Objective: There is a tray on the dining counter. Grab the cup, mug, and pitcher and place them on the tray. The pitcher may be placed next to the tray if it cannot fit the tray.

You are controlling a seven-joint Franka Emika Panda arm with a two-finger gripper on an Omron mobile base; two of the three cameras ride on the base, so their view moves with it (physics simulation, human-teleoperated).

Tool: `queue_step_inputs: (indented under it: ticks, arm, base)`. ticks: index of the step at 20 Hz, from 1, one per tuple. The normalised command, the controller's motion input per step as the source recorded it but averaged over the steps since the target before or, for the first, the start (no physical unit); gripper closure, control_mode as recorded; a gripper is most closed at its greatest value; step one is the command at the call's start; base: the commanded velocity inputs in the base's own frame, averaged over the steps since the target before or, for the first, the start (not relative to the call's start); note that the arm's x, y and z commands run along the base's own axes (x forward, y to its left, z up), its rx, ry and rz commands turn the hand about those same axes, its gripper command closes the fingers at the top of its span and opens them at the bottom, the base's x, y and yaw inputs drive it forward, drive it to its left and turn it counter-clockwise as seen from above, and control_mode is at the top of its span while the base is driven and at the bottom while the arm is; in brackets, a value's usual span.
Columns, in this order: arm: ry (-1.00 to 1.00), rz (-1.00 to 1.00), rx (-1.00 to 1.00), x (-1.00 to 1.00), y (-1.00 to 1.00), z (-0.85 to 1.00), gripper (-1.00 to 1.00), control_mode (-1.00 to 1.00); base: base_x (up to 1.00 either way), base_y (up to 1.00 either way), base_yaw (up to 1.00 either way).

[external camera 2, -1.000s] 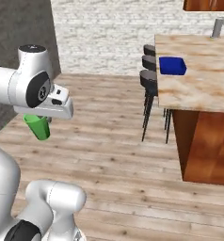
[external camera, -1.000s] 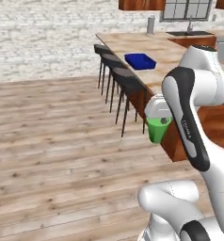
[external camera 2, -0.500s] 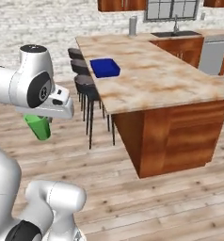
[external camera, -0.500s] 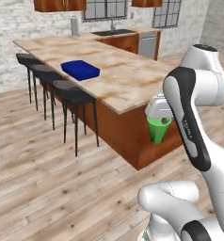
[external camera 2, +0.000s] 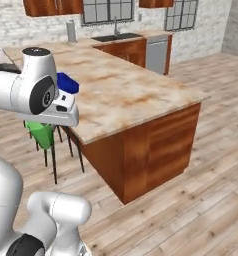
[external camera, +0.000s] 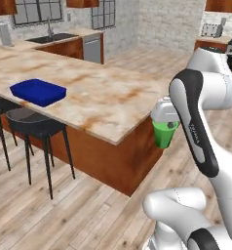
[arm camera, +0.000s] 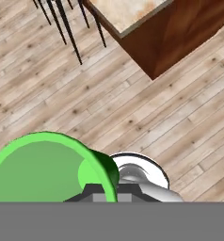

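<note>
Kitchen, plank floor (external camera: 79, 205). Blue tray (external camera: 38, 92) flat on marble worktop (external camera: 103, 100) above stools (external camera: 35, 128). Claw (external camera: 165, 128) clamped on green cup (external camera: 164, 135), off worktop corner, over floor. No legible writing.

A home kitchen. A long marble-topped island counter (external camera: 103, 97) has black bar stools (external camera: 32, 128) alongside. Behind it are a sink with faucet (external camera 2: 114, 35), a dishwasher (external camera 2: 156, 52), wood cabinets (external camera 2: 46, 6) and windows (external camera 2: 107, 10).

Table (external camera: 103, 97) top lies bare from the tray (external camera: 38, 92) to the near corner. Black stools (external camera: 37, 128) block the tray-side edge. Wood floor (arm camera: 147, 113) beside the corner is unobstructed.
</note>
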Motion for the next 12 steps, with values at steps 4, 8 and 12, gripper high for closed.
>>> queue_step_inputs:
  ticks: [4,8,12]
  arm:
    - [0.00,0.00,0.00,0.00,0.00,0.00,1.00,1.00]
    - [0.00,0.00,0.00,0.00,0.00,0.00,1.00,1.00]
    - [0.00,0.00,0.00,0.00,0.00,0.00,1.00,1.00]
  base:
    - [0.55,0.67,-0.52]
    - [0.29,0.46,-0.43]
    - [0.24,0.44,-0.42]
